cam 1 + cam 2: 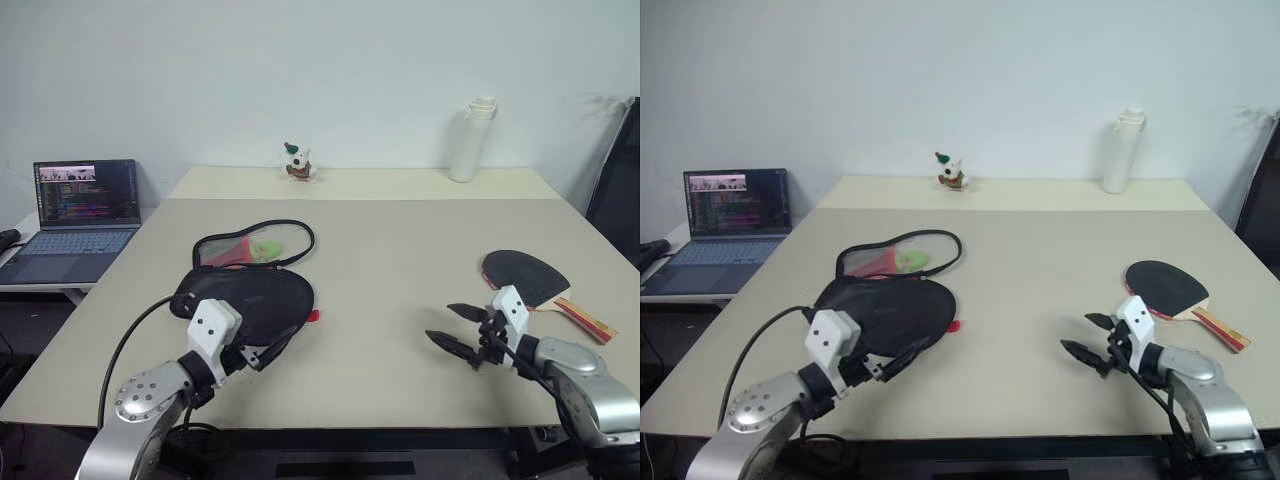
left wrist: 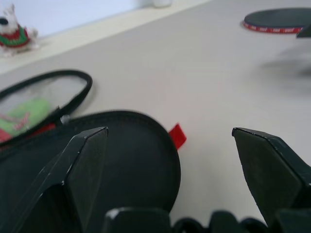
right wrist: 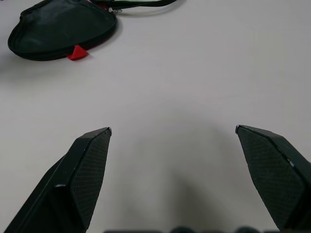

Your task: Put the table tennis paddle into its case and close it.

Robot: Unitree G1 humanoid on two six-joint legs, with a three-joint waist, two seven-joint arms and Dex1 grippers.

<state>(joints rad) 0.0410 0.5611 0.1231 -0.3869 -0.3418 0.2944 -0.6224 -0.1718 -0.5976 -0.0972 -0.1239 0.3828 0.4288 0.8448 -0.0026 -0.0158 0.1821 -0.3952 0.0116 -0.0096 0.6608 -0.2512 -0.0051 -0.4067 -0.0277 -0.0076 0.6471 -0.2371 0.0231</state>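
The table tennis paddle [image 1: 524,275] lies flat on the right side of the table, black face up, its wood handle [image 1: 586,319] pointing right. The case [image 1: 247,297] lies left of centre, unzipped, with its flap [image 1: 254,244] folded back to show red and green lining. My left gripper [image 1: 268,352] hovers open at the case's near edge, nothing between its fingers; in the left wrist view the case [image 2: 124,160] and its red tab [image 2: 177,136] sit just ahead of it. My right gripper [image 1: 442,323] is open over bare table, just left of the paddle.
A laptop [image 1: 80,210] stands open on a side desk at the left. A white bottle [image 1: 470,140] and a small toy dog [image 1: 297,163] stand at the table's far edge. A dark object [image 1: 620,180] stands off the table's right edge.
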